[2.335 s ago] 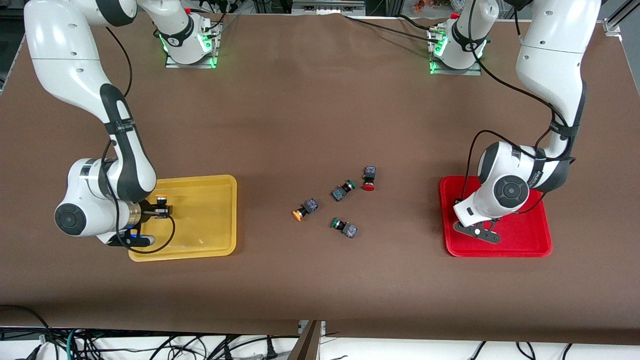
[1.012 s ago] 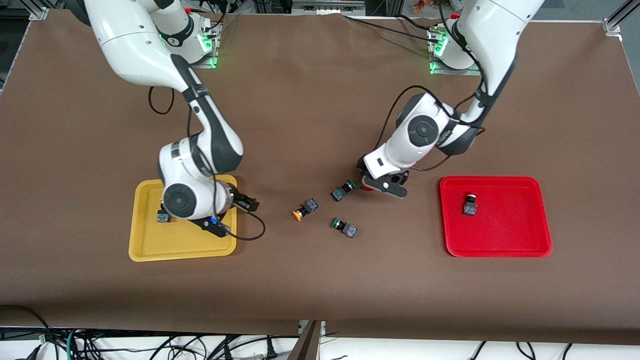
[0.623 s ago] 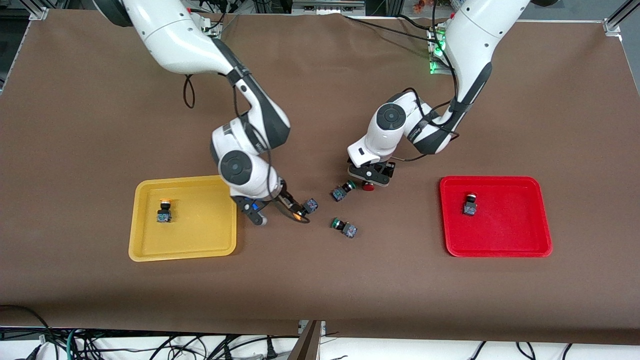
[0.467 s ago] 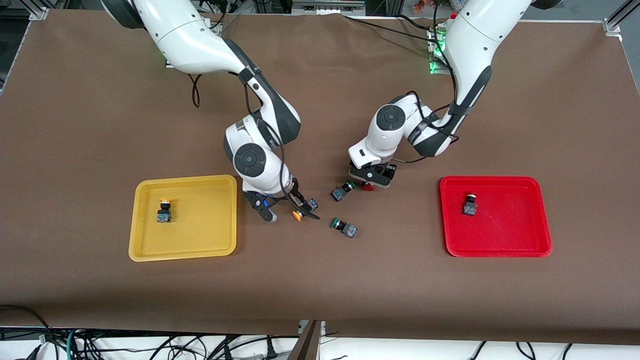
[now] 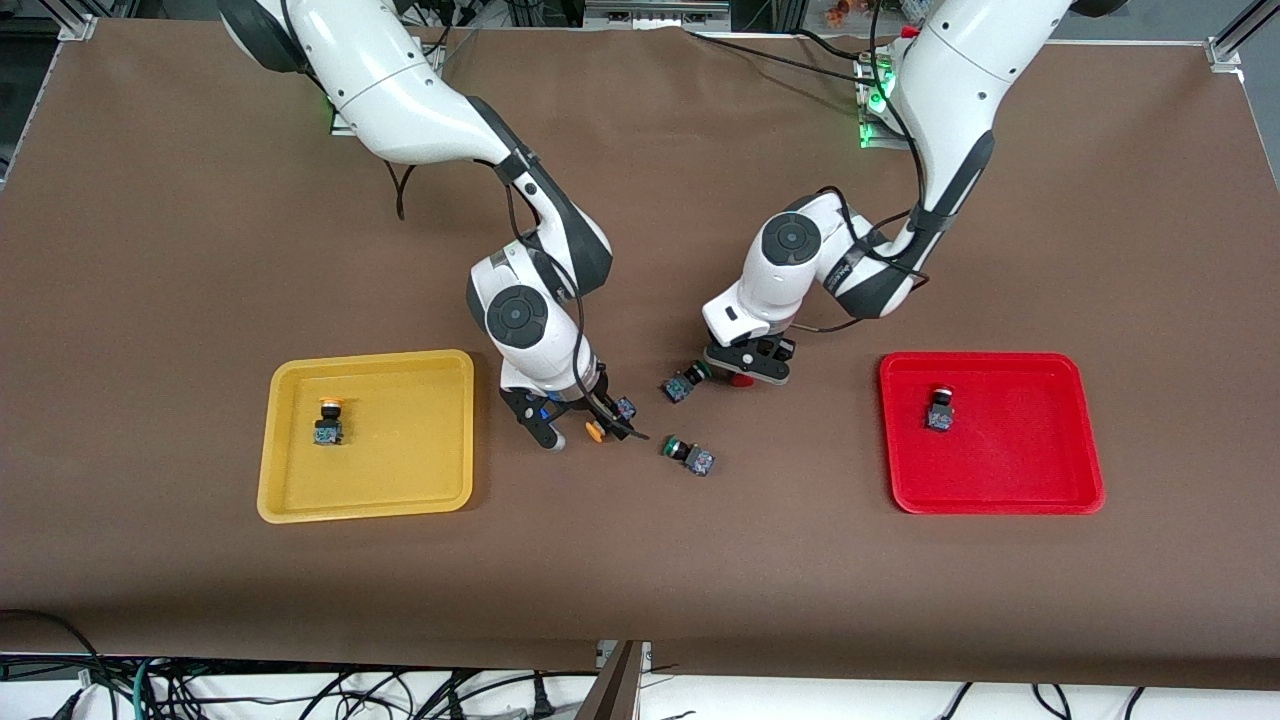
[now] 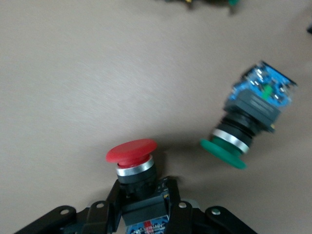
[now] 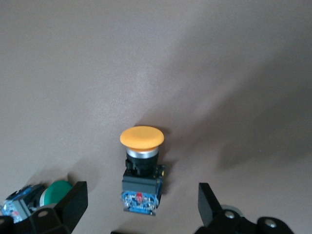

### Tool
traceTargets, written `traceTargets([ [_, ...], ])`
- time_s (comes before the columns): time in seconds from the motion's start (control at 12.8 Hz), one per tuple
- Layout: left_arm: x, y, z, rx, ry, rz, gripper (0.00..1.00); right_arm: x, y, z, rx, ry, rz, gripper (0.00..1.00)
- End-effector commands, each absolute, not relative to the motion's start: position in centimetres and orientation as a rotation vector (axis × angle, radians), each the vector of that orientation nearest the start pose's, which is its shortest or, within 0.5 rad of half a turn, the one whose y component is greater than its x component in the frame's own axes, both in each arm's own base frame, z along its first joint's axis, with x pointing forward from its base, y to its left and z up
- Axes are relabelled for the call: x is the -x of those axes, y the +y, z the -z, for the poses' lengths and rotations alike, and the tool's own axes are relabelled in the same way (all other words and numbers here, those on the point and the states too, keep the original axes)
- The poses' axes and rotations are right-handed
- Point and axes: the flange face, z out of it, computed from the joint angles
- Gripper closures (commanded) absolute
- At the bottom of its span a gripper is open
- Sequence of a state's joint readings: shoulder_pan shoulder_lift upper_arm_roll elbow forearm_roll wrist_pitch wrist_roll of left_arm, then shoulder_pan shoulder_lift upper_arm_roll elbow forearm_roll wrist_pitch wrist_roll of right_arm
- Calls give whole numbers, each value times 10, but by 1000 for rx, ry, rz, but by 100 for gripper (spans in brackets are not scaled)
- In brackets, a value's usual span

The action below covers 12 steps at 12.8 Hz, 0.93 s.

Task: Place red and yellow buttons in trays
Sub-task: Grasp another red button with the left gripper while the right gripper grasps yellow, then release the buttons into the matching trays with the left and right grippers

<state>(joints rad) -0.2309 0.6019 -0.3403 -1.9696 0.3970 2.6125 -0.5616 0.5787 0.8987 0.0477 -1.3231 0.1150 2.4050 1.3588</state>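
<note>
My left gripper [image 5: 746,364] is low on the table and shut on the dark body of a red-capped button [image 6: 134,165], whose cap shows in the front view [image 5: 738,380]. My right gripper [image 5: 583,414] is open, its fingers [image 7: 73,204] standing wide apart above a yellow-capped button [image 7: 141,163] that lies on the table [image 5: 596,430]. A second yellow-capped button [image 5: 328,420] sits in the yellow tray [image 5: 365,502]. A second red-capped button [image 5: 940,408] sits in the red tray [image 5: 990,502].
Two green-capped buttons lie in the middle of the table: one [image 5: 685,382] beside the left gripper, also in the left wrist view [image 6: 248,122], and one [image 5: 688,455] nearer the front camera. The right wrist view shows a green cap [image 7: 51,192] beside one finger.
Both grippers left the trays, each leaving a button in its tray, and came to the loose buttons in the middle. The right gripper is now open above the yellow-capped button.
</note>
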Motion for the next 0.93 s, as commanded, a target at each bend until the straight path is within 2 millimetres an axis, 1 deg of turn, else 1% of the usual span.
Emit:
traceTargets([
  [0.0,-535,-313,-224,3078,389,184,94,-617,448,-198,2679,1168,61,0],
  [0.16,-539,-290,-251,3001,325,104,94,-615,449,-191,2686,1168,58,1],
  [0.23,-544,-275,-258,2974,269,53,90,-612,452,-190,2690,1160,56,11],
  [0.31,-552,-257,-262,2935,208,-31,90,-612,452,-190,2693,1157,57,31],
  [0.39,-564,-232,-266,2893,167,-98,90,-612,452,-189,2696,1153,56,48],
  [0.47,-582,-197,-273,2883,171,-135,91,-611,452,-184,2707,1148,60,60],
  [0.54,-595,-160,-276,2888,228,-158,91,-611,452,-184,2717,1139,70,71],
  [0.62,-613,-115,-277,2897,299,-170,91,-611,452,-187,2725,1122,78,81],
  [0.7,-630,-76,-270,2910,375,-196,90,-613,451,-192,2730,1113,82,87],
  [0.78,-642,-50,-269,2917,451,-196,90,-617,445,-198,2746,1114,80,88],
  [0.86,-650,-21,-266,2928,492,-185,89,-620,436,-213,2807,1065,66,88],
])
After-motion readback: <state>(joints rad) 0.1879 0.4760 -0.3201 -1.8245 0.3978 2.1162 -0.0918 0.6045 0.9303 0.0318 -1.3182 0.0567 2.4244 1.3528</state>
